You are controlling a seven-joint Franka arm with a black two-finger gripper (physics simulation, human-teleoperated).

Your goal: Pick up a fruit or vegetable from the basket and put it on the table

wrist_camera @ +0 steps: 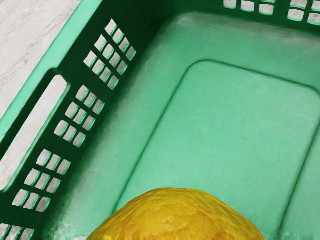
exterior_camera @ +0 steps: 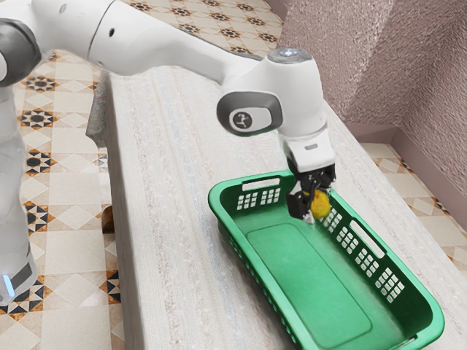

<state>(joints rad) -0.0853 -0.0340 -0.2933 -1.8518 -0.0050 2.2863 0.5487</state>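
Some counter (exterior_camera: 171,233) beside the green basket (exterior_camera: 416,306): use for set-down. Within the basket walls, near one end, gripping with jaws (exterior_camera: 314,205) on the yellow fruit (exterior_camera: 321,203), seated directly between them; long axis not discernible. Raise above the rim before traversing. For the grip, consult the exterior view; for the outlined floor panel (wrist_camera: 230,130) beyond the fruit, the wrist view.
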